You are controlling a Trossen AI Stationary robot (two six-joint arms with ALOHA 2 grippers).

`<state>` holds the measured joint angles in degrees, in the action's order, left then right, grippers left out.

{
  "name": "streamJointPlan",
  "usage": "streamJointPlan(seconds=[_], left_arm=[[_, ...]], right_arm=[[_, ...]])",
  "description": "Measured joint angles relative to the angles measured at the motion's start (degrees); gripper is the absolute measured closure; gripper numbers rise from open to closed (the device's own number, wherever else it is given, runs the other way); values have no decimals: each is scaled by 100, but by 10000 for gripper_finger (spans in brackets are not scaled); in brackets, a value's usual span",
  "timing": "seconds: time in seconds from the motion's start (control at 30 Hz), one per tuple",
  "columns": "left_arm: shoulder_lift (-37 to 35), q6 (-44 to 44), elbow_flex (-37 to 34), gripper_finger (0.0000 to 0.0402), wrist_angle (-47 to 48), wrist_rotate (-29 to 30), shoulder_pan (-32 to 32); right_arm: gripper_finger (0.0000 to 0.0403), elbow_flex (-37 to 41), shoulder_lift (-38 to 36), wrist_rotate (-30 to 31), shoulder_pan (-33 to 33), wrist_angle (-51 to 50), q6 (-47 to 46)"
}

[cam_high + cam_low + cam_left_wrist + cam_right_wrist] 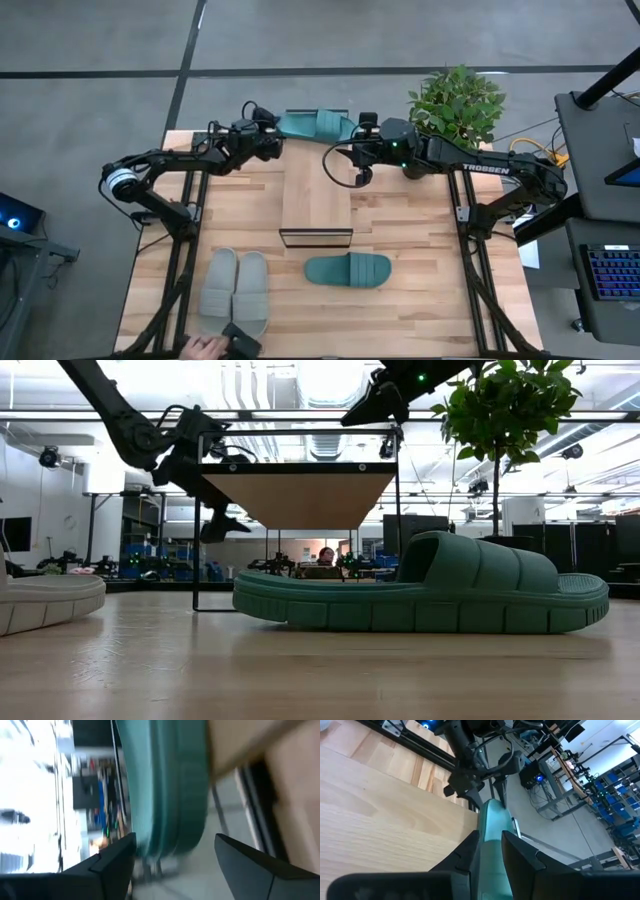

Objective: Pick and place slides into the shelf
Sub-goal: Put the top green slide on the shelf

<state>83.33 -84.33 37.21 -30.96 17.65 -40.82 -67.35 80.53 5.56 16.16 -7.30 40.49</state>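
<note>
A teal slide hangs in the air beyond the far end of the shelf, a long wood plank on a black wire frame. My right gripper is shut on the slide's right-hand end. My left gripper is open at the slide's left end, one finger on each side of it. A second teal slide lies sole-down on the table near the shelf's near end. A grey pair lies side by side at the near left. My right gripper pinches the teal slide's right-hand end between its two fingers, coming nearly level from the table's right side and lying along the slide. The slide is lifted clear of table and shelf. My left gripper stands around the other end; I cannot tell whether it touches.
A potted plant stands at the far right, close behind my right arm. A person's hand with a dark object shows at the table's near edge by the grey pair.
</note>
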Motion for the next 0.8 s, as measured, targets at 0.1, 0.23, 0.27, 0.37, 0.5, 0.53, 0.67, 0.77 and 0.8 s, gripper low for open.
streamJointPlan(seconds=[0.1, 0.23, 0.27, 0.37, 0.5, 0.53, 0.67, 0.77, 0.8], left_arm=[[0, 4, -4, 140, 0, 665, -8], [-34, 32, -9, 139, 2, 842, 2], [-62, 48, -9, 139, 2, 840, 2], [-181, 274, -9, 138, 40, 974, 4], [-422, 617, -75, 138, 64, 1489, 4], [-508, 655, -111, 138, 63, 1554, 4], [-939, 1077, -294, 138, 114, 1565, 7], [-1326, 1411, -507, 139, 103, 1503, 7], [-1474, 1527, -592, 139, 120, 1453, 7]], right_arm=[[333, 0, 0, 0, 0, 1, 2], [333, 0, 0, 0, 0, 1, 1], [333, 0, 0, 0, 0, 2, 2], [333, 0, 0, 27, 0, 1, 1], [333, 0, -12, 50, 0, -26, 4], [333, 0, -16, 50, 0, -32, 3], [333, 0, -65, 52, 0, -84, 2], [333, 10, -74, 62, 13, -254, -51], [333, 28, -74, 62, 25, -352, -104]])
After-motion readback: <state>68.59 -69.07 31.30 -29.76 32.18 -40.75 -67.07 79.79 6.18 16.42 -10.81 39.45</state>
